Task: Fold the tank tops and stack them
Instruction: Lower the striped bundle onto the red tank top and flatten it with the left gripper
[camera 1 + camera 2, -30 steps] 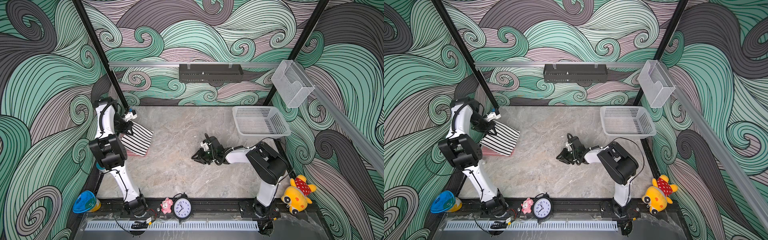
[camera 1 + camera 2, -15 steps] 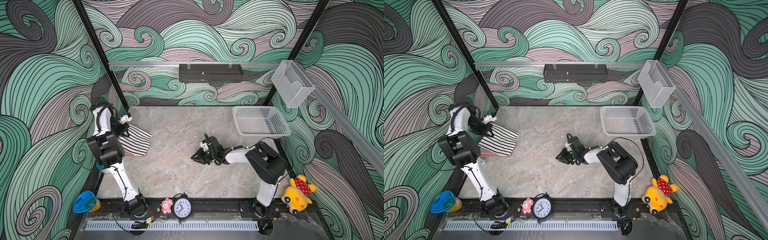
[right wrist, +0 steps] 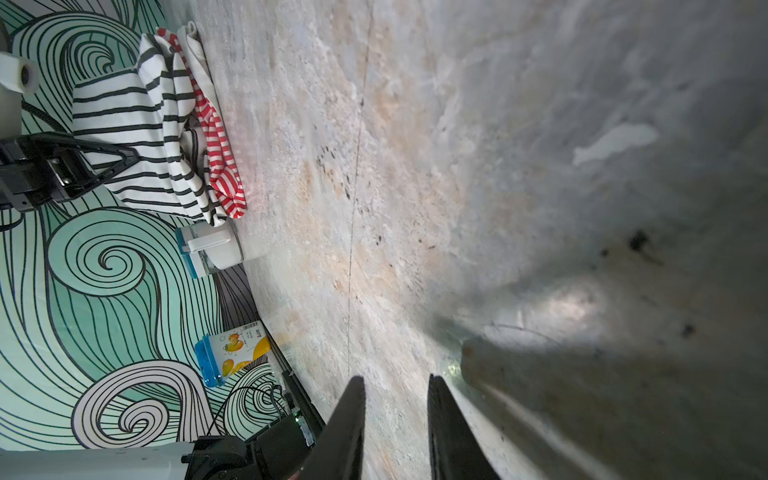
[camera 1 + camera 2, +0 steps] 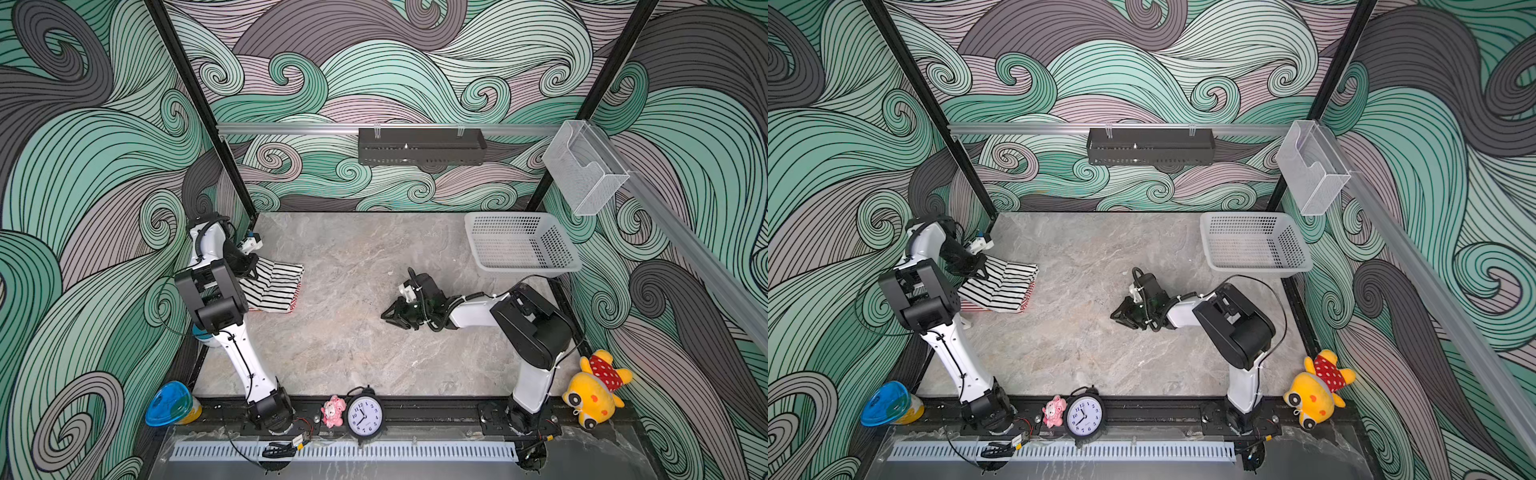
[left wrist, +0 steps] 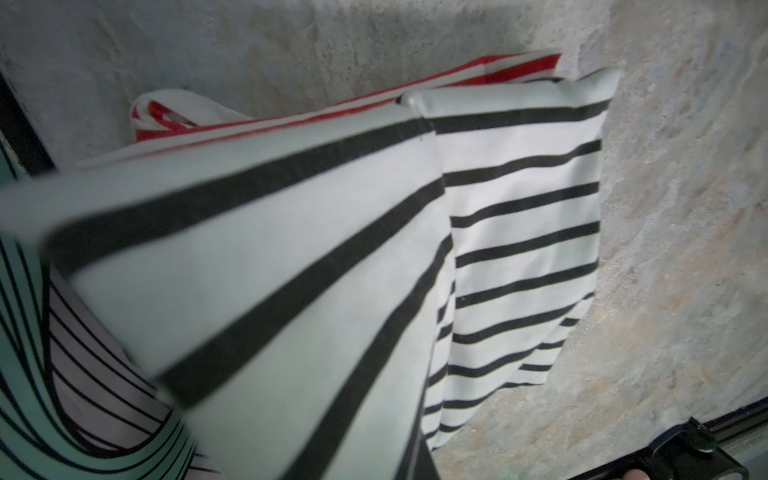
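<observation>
Marble tabletop (image 4: 353, 340): white basket (image 4: 519, 245) far right corner; red-striped tank top (image 3: 220, 162) at left edge, black-striped tank top (image 4: 272, 286) atop it.

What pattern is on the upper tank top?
The upper tank top has black stripes on white, clearest in the left wrist view.

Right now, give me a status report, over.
Left hand shut on black-striped top, lying on red-striped top. Right hand open, empty. Nothing in the way.

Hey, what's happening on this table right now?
The left gripper is shut on an edge of the black-and-white tank top. That top lies over the red-and-white tank top at the left edge of the table. The right gripper sits low at mid-table, jaws slightly apart, holding nothing. The white basket holds no clothes.
</observation>
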`<state>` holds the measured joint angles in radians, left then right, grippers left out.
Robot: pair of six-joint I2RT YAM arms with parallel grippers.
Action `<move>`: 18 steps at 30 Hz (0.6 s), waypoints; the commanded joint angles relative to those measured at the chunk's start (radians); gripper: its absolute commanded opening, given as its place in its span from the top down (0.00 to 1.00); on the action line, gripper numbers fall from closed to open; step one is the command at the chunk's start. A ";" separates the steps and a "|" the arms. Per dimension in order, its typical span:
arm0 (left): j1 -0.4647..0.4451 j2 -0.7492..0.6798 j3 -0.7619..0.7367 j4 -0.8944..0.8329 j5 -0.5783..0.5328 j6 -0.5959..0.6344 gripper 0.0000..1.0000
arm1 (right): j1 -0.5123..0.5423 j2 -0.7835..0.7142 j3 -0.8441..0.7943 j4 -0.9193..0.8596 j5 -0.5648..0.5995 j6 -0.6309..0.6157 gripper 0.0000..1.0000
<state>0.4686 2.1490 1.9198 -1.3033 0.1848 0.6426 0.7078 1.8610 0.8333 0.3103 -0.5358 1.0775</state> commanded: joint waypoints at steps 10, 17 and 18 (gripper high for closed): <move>0.017 -0.072 -0.140 0.215 -0.108 -0.063 0.71 | 0.017 -0.003 0.042 -0.038 -0.030 0.000 0.72; 0.026 -0.146 -0.189 0.315 -0.225 -0.122 0.57 | 0.031 0.006 0.065 -0.048 -0.039 -0.007 0.71; 0.026 -0.164 -0.206 0.343 -0.260 -0.130 0.53 | 0.033 0.007 0.068 -0.048 -0.039 -0.007 0.71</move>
<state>0.4843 2.0560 1.7256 -1.0298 0.0132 0.5522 0.7330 1.8610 0.8845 0.2726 -0.5617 1.0740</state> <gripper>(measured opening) 0.455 0.288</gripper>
